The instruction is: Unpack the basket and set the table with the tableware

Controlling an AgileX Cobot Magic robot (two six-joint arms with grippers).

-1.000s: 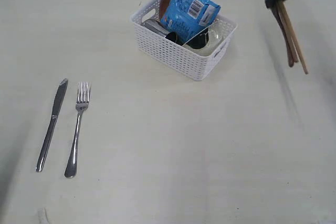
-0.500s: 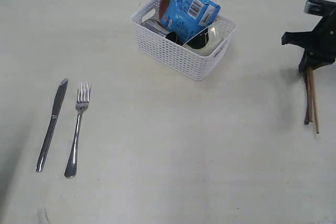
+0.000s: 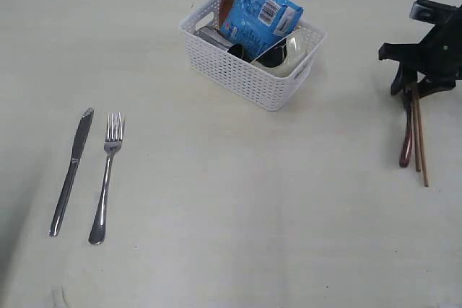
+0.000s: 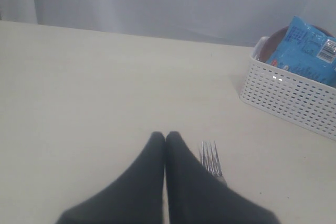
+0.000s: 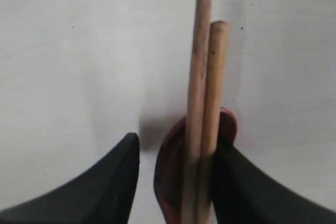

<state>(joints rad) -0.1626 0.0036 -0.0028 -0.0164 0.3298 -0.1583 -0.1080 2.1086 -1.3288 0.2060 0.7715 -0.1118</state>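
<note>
Chopsticks (image 3: 419,138) and red spoon (image 3: 407,142) lie on the table (image 3: 253,214), right of the basket (image 3: 249,73), loose between my right claw's (image 3: 413,86) parted, empty jaws; I judge them light, stiff and slippery, best pinched mid-length.

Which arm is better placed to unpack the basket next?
Probably right: the right gripper is open, chopsticks laid down; the left gripper is shut and raised well above the table, no closer to the basket.
</note>
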